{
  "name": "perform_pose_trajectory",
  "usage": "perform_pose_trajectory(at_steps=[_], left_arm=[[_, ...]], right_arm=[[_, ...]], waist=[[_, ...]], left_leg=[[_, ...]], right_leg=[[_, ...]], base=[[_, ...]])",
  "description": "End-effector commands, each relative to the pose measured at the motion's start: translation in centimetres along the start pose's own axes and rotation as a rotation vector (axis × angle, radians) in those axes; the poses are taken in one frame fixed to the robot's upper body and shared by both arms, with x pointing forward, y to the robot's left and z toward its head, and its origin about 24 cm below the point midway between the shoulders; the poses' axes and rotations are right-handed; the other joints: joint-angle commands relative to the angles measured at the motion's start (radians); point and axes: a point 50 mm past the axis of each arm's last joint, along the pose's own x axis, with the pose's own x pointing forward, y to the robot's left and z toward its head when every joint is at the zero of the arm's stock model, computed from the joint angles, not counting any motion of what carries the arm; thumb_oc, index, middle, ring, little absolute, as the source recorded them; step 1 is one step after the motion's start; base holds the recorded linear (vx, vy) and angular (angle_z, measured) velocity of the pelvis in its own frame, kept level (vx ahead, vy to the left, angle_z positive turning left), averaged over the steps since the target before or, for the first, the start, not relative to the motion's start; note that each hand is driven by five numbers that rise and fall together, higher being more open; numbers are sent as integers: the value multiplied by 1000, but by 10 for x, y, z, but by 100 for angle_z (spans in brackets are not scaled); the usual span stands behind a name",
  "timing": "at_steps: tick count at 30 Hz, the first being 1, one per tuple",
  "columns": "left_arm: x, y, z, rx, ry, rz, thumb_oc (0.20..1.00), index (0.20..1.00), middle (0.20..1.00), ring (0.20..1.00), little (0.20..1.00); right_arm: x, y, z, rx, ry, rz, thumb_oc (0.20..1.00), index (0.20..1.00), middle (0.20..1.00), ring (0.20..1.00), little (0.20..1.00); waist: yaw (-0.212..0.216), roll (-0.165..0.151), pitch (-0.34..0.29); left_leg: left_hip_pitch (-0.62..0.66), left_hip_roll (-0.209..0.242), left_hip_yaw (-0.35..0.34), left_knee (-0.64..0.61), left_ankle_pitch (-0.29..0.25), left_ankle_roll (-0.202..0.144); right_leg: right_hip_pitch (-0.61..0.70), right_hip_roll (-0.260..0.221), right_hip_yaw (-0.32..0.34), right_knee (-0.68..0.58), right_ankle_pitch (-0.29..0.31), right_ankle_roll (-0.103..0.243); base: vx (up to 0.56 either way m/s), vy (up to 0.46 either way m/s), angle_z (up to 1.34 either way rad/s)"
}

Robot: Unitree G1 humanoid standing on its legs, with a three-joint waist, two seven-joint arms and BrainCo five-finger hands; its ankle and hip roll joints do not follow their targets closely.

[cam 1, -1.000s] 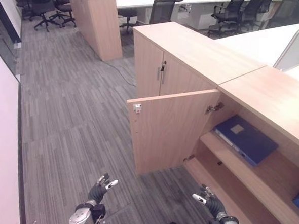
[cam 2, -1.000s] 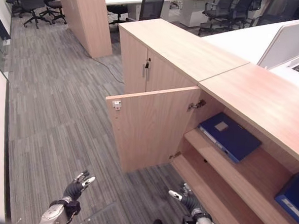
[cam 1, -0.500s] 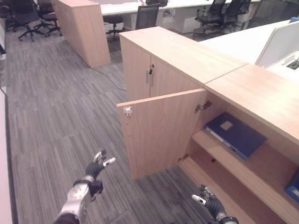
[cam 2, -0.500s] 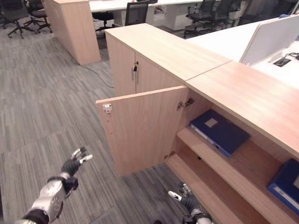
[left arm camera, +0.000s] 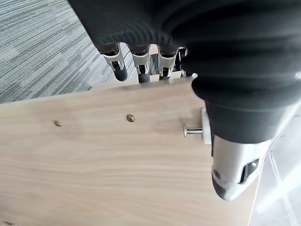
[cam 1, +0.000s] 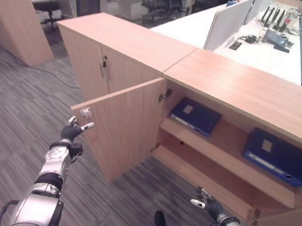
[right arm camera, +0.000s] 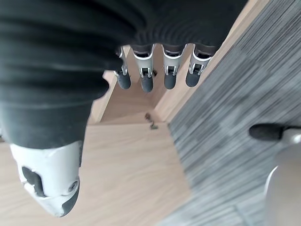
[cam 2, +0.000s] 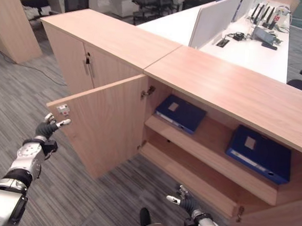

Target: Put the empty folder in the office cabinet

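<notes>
At the free edge of the open cabinet door [cam 1: 122,126], the left hand [cam 1: 72,130] is raised with its fingers [left arm camera: 144,69] relaxed and straight, holding nothing; the dark fingertips sit just at the door's outer corner, beside the small white catch [cam 1: 86,112] fixed there. From the wrist camera those fingers reach the free side edge of the door panel, though whether they actually touch it I cannot tell. Low down on the other side, the right hand [cam 1: 205,204] hangs loose and empty as well, fingers [right arm camera: 170,74] extended, just in front of the cabinet's bottom shelf [cam 1: 198,176] and above the grey striped carpet [cam 1: 18,100].

Past the door, the office cabinet [cam 1: 239,87] stands open. On its upper shelf [cam 1: 225,158] lie two dark blue folders: one folder [cam 1: 195,115] flat near the hinged side, the second folder [cam 1: 276,156] further along towards the robot's right, well apart from the first. Neither is in a hand. A closed neighbouring cabinet [cam 1: 106,49] adjoins on the left, and white desks [cam 1: 248,37] with dividers stand behind.
</notes>
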Motion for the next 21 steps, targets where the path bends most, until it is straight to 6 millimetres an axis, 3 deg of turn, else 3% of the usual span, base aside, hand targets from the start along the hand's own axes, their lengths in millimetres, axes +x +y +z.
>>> perform_pose_trajectory(at_steps=[1,5,11,17,21], left_arm=[[19,0,52,26,-151,-4,1000,1000,1000,1000,1000],[23,-8,60,36,-164,-20,1000,1000,1000,1000,1000],[23,-16,55,57,-141,-49,1000,1000,1000,1000,1000],[22,-37,47,75,-136,-124,1000,1000,1000,1000,1000],[4,-85,12,70,-94,-302,1000,1000,1000,1000,1000]], right_arm=[[9,-1,28,-56,-110,23,1000,1000,1000,1000,1000],[9,2,27,-49,-111,27,1000,1000,1000,1000,1000],[5,2,22,-41,-103,27,1000,1000,1000,1000,1000],[3,1,15,-38,-79,19,1000,1000,1000,1000,1000],[2,-1,14,-32,-75,5,1000,1000,1000,1000,1000]], waist=[[-37,21,30],[-46,2,35],[-54,-7,33],[-54,-12,36],[-34,-2,40]], left_leg=[[-6,45,-20,4,-15,-21],[0,48,1,4,-17,-22],[15,45,11,4,-27,-20],[17,39,3,4,-29,-17],[12,30,-23,4,-30,-10]], right_leg=[[153,-49,20,19,-125,114],[144,-47,40,19,-115,122],[144,-48,50,19,-115,125],[145,-52,46,19,-115,125],[155,-67,26,21,-121,124]], base=[[1,-25,-25],[10,-11,-14],[3,0,-1],[-3,2,1],[-16,24,6]])
